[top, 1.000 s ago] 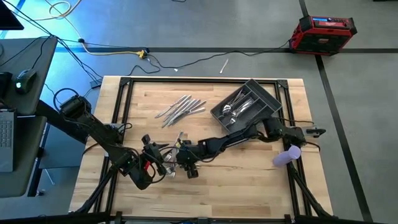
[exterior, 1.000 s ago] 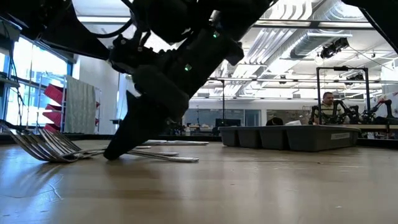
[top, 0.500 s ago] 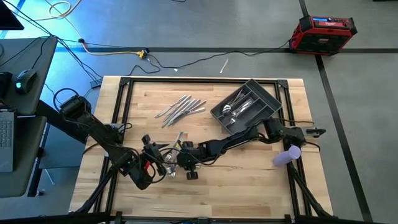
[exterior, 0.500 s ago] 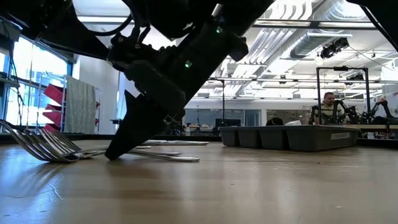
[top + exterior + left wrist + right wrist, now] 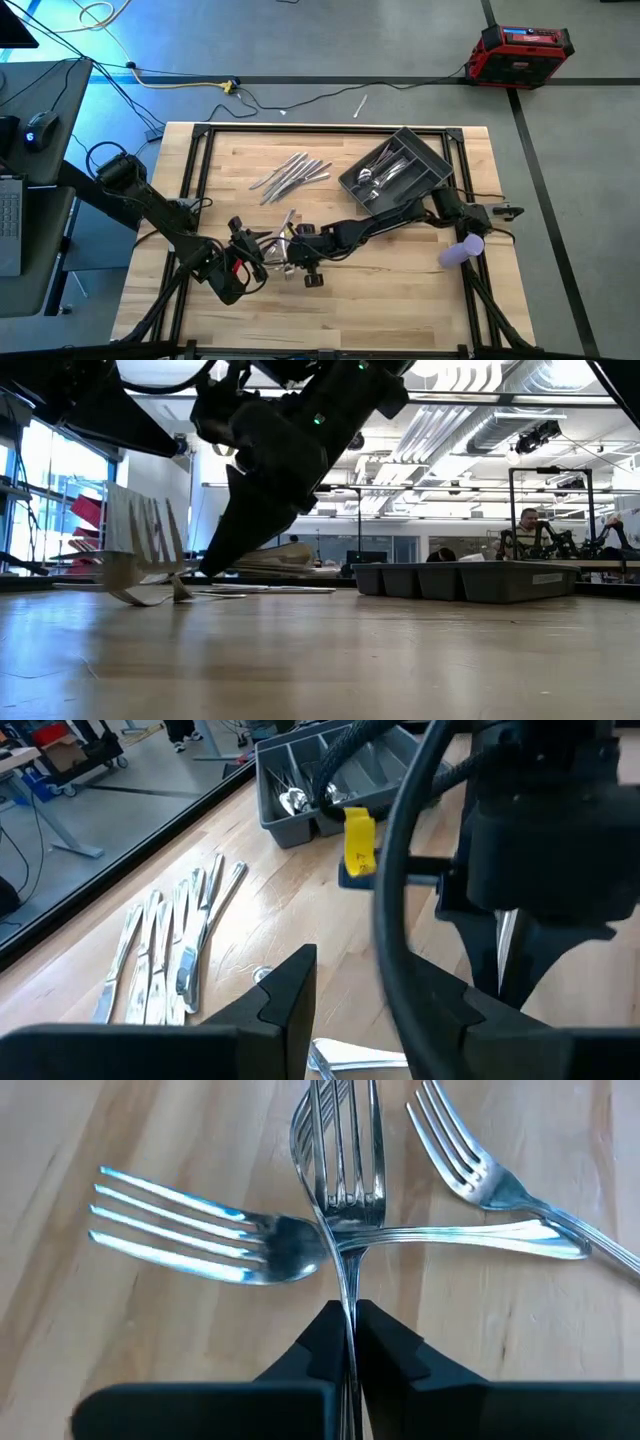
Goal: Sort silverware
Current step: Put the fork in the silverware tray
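the right pincer (image 5: 345, 1342) is clamped tight on the handle of a fork (image 5: 340, 1200), its two dark fingers pressed together with the thin stem running straight between them. it grips the stem just behind the head, likely so the tines stay free and the piece hangs straight for carrying. in the high view this pincer (image 5: 293, 262) sits near the counter's (image 5: 380, 300) centre, a little toward seven o'clock, its arm reaching in from about three o'clock. two more forks lie flat on the wood under the held one: one (image 5: 200, 1240) with tines pointing to nine o'clock of the wrist view, its long handle crossing beneath the held fork's neck, another slanting at two o'clock. from counter height the held fork (image 5: 145, 560) looks tipped up off the wood, blurred.

the left pincer (image 5: 240, 268) waits just beside, at about nine o'clock of the right one, its fingers (image 5: 290, 995) spread apart and holding nothing.

a row of knives (image 5: 290, 175) lies together at about eleven o'clock from the centre, still loose. the grey tray (image 5: 440, 160) stands at roughly one o'clock, skewed to the counter edge, with several pieces (image 5: 385, 172) already in its slots. my guess is the fork goes back onto the counter next; the crossing handle could drag as it lifts.
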